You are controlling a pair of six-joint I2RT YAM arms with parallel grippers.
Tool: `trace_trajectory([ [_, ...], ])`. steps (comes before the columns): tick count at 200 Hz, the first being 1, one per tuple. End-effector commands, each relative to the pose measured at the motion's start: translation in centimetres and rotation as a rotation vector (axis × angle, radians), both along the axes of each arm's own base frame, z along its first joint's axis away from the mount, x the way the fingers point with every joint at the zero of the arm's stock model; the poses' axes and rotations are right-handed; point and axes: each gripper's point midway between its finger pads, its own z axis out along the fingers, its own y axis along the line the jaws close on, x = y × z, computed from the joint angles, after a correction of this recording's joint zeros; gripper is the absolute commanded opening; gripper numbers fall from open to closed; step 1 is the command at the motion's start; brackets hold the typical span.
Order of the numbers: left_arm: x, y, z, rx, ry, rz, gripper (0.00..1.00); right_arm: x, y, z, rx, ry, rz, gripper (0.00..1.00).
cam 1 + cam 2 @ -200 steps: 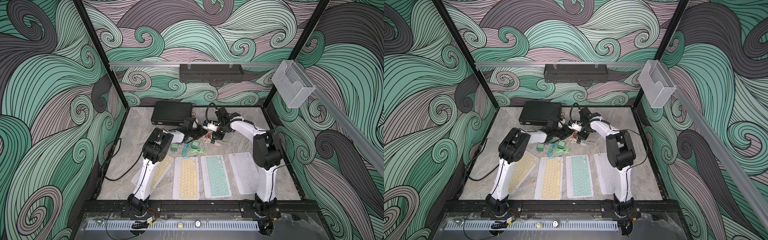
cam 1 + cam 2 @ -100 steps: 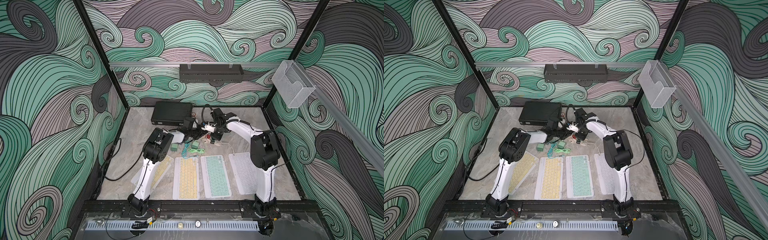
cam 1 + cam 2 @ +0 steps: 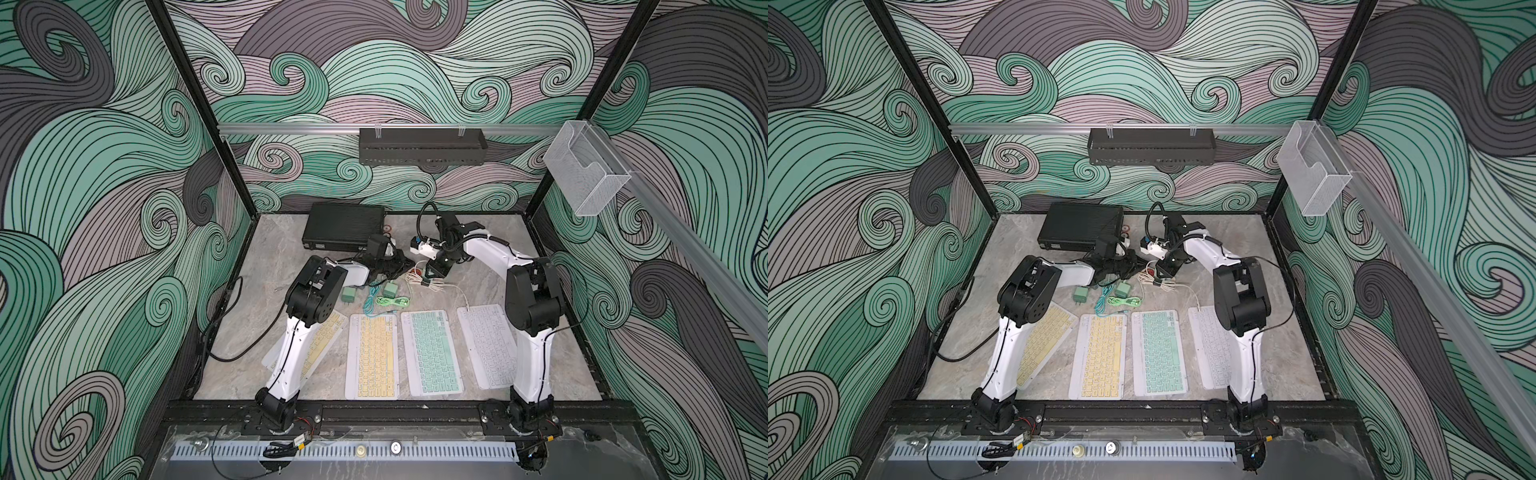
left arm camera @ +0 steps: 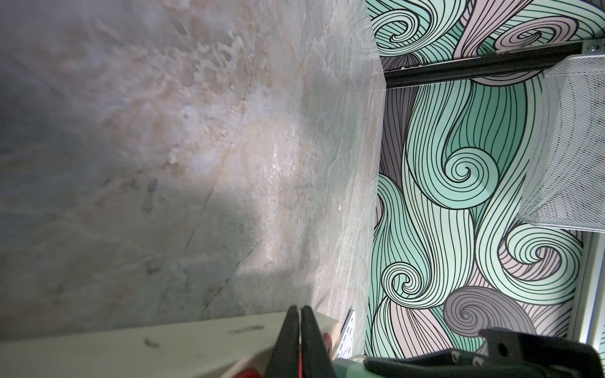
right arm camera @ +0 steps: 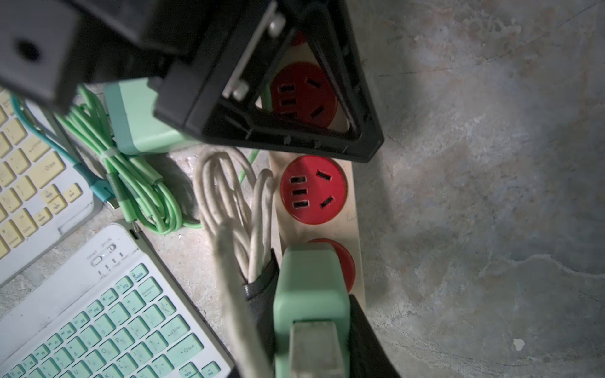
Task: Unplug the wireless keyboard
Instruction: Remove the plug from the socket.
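Observation:
The white wireless keyboard (image 3: 488, 345) (image 3: 1214, 349) lies at the right of the row. Its white cable (image 3: 432, 284) (image 5: 229, 203) runs to a green charger (image 5: 311, 288). My right gripper (image 5: 311, 307) (image 3: 434, 272) is shut on that charger, which sits over the end red socket of the cream power strip (image 5: 353, 196). Its prongs are hidden. My left gripper (image 4: 299, 314) (image 3: 386, 266) is shut, with its tips pressed on the strip (image 4: 131, 340). One of its black fingers (image 5: 294, 144) shows over another socket.
Three more keyboards lie in the row: green (image 3: 432, 353), yellow (image 3: 372, 357), and a yellow one (image 3: 320, 336) under the left arm. Two loose green chargers (image 3: 348, 294) (image 3: 390, 289) and coiled green (image 3: 392, 301) and teal (image 3: 368, 305) cables lie behind them. A black box (image 3: 343, 226) stands at the back.
My right gripper has stayed in place, still gripping the charger. The left gripper has stayed on the strip.

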Motion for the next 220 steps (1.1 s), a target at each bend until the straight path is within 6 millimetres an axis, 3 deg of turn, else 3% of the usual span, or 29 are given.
trace_trajectory([
  [1,-4.6,3.4,-10.7,0.212,0.286,0.041,0.09,1.4,0.7,0.3,-0.093,-0.097,0.028,0.00],
  [57,-4.6,3.3,-10.9,0.217,0.288,0.040,0.09,3.3,0.0,1.9,-0.323,-0.321,0.069,0.00],
  [83,-4.7,3.3,-10.9,0.220,0.289,0.039,0.09,2.6,1.1,2.5,-0.249,-0.307,0.088,0.00],
  [119,-4.7,3.2,-10.9,0.221,0.288,0.038,0.08,0.1,2.9,2.9,-0.067,-0.128,0.108,0.00],
  [145,-4.8,3.1,-10.8,0.221,0.287,0.036,0.08,-0.3,3.5,3.5,0.047,-0.041,0.068,0.00],
  [189,-4.8,3.1,-10.8,0.224,0.284,0.036,0.08,0.4,2.5,3.7,-0.041,-0.097,0.071,0.00],
  [220,-4.8,3.1,-10.8,0.227,0.282,0.036,0.08,0.4,2.0,5.2,-0.058,-0.149,0.067,0.00],
])
